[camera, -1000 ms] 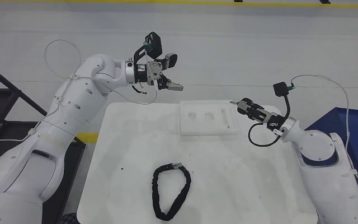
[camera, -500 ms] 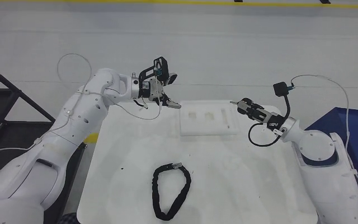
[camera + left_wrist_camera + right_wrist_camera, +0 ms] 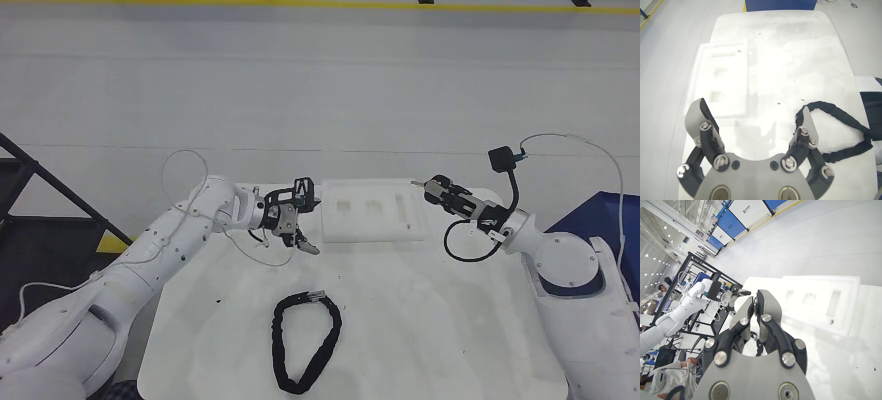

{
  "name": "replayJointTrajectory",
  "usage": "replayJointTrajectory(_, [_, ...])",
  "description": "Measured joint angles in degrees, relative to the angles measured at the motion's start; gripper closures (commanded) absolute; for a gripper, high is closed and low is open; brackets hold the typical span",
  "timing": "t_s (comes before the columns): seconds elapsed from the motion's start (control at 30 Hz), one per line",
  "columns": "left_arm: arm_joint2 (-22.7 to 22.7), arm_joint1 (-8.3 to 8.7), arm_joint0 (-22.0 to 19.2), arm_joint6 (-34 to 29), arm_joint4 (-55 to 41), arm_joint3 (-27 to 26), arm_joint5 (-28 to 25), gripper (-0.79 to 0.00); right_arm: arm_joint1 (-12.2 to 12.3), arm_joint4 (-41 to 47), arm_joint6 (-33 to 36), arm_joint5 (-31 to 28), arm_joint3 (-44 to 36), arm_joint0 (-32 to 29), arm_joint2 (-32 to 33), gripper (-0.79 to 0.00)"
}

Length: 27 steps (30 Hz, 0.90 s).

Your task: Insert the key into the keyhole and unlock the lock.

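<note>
Key not yet inserted. In the top view, the right hand [image 3: 432, 186], centre right, is clamped on the key [image 3: 755, 305]. The left hand [image 3: 752, 107] is spread apart. The chain lock [image 3: 848, 151] lies ungrasped on the desk [image 3: 420, 330], lower centre.

You are looking down at a white table [image 3: 400, 330] with rounded corners, which is standing on a pale grey floor [image 3: 400, 90]. A white foam tray [image 3: 335, 228] is lying flat along the table's far edge. It is showing three recesses: two small squarish ones and one long narrow slot [image 3: 401, 210]. Small dark specks [image 3: 779, 103] are dotting the tabletop. A black metal frame [image 3: 60, 185] is standing on the floor off the table's left side. A yellow floor line [image 3: 300, 5] is running across the far floor. Blue partition panels [image 3: 730, 225] are standing in the hall beyond, and a blue surface [image 3: 612, 215] is showing off the table's right side.
</note>
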Motion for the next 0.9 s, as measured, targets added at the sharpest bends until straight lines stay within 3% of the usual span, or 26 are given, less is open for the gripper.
replayJointTrajectory(0.37, [15.8, 0.23, -4.5, 5.0, -4.7, 2.3, 0.0, -0.785, 0.0, 0.0, 0.0, 0.0, 0.0, 0.0, 0.0, 0.0])
replayJointTrajectory(0.9, [15.7, 0.23, -4.5, 5.0, -4.7, 2.3, 0.0, -0.785, 0.0, 0.0, 0.0, 0.0, 0.0, 0.0, 0.0, 0.0])
